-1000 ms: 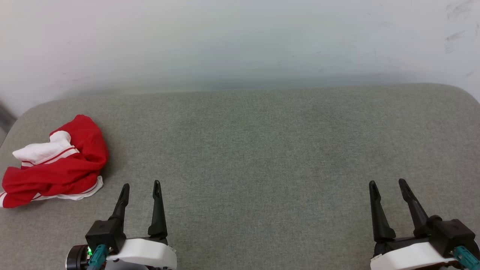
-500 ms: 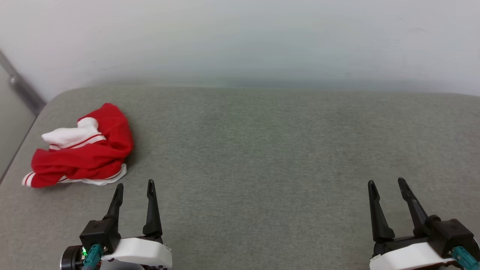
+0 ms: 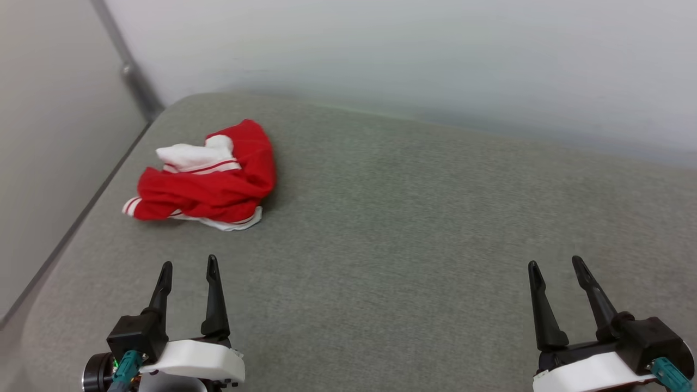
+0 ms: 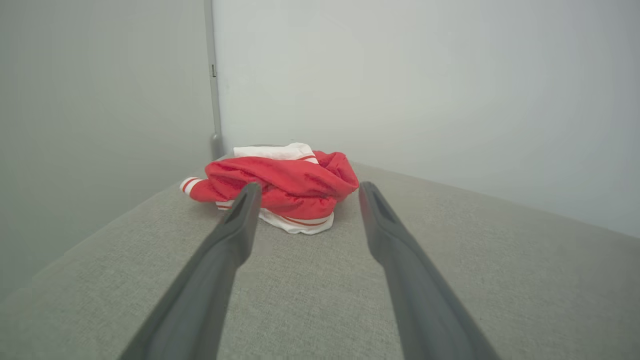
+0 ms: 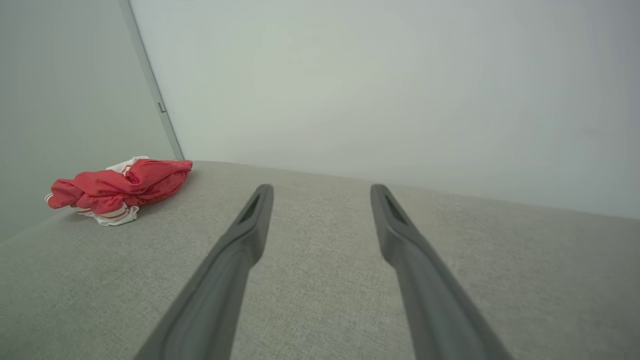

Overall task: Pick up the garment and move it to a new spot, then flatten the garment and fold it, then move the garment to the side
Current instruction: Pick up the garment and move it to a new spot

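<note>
The garment [image 3: 209, 179] lies crumpled in a heap at the far left of the grey cushioned surface [image 3: 414, 228], red with a white sleeve and striped trim showing; its lettering is hidden. The left wrist view has the garment [image 4: 285, 185] straight ahead, beyond the fingertips. My left gripper [image 3: 189, 268] stands open near the front edge, short of the heap and apart from it. At the front right my right gripper [image 3: 553, 264] is open and holds nothing. The garment [image 5: 120, 187] sits far left in the right wrist view.
A pale wall [image 3: 414, 65] runs along the back of the surface. Another wall [image 3: 49, 136] closes the left side, meeting the back wall at a grey corner strip [image 3: 128, 68]. The surface's left edge runs close to the garment.
The whole head view has swung left, so the camera turned: the garment now sits nearer the middle and the left wall has come into view. Both grippers keep their open pose.
</note>
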Controlling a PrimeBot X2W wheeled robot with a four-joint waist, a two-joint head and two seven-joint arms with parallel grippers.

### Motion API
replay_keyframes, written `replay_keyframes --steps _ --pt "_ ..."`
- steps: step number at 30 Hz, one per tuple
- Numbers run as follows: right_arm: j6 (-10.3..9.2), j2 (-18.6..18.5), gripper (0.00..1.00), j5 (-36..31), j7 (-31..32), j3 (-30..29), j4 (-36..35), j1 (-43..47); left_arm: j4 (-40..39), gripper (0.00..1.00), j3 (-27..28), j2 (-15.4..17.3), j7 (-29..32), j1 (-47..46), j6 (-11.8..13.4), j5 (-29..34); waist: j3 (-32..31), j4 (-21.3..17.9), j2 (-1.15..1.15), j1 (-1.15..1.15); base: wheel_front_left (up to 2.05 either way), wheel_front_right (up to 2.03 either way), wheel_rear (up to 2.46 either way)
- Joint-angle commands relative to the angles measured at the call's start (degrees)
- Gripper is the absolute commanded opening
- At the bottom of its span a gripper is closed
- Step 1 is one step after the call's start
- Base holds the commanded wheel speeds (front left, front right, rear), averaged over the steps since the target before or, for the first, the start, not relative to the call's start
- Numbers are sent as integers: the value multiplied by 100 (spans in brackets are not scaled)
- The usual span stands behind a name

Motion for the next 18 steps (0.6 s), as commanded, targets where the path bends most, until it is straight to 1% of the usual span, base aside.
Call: replay_keyframes --steps 1,10,14,18 --pt "-2 14 100 -45 -14 17 -32 -15 -10 100 33 -4 -16 -56 1 -17 47 234 0 0 0 0 0" --pt "-2 14 100 -123 -14 28 -59 0 4 100 105 -4 -16 -58 15 -103 73 806 0 0 0 0 0" --pt "-2 14 100 -140 -14 46 -56 -1 15 100 138 -4 -16 -40 13 -127 64 946 0 0 0 0 0" --pt "-2 14 100 -161 -14 66 -40 -3 47 100 169 -5 -16 -33 12 -129 61 1001 0 0 0 0 0"
